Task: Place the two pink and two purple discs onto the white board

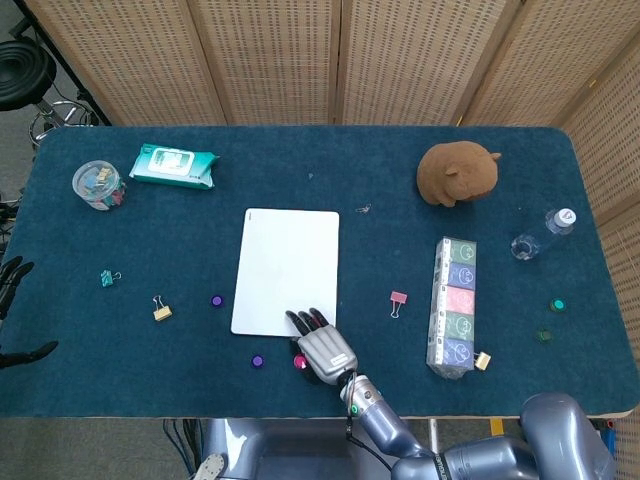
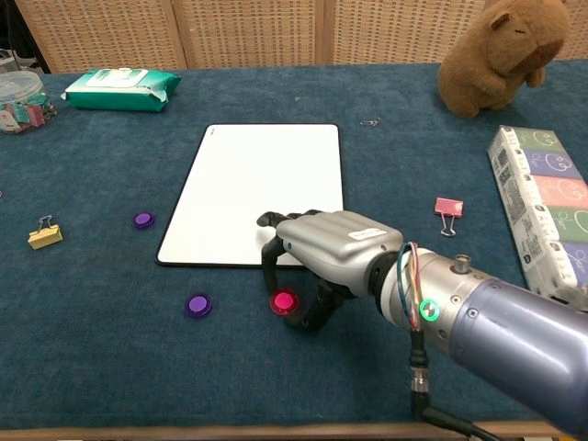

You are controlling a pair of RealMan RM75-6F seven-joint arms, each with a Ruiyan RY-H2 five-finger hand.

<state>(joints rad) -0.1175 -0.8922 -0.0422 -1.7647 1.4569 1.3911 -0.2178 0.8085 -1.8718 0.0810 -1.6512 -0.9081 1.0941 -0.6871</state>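
Note:
The white board lies bare in the middle of the table. One pink disc sits on the cloth just in front of the board's near edge. My right hand arches over it, a fingertip to its left and the thumb to its right; whether they touch it I cannot tell. One purple disc lies left of the board, another in front of it. Only one pink disc shows. My left hand hangs at the table's left edge, fingers spread, holding nothing.
A pink binder clip and a long box of colored packs lie to the right. A plush brown animal is at back right, with a wipes pack and clip jar at back left. A yellow clip lies left.

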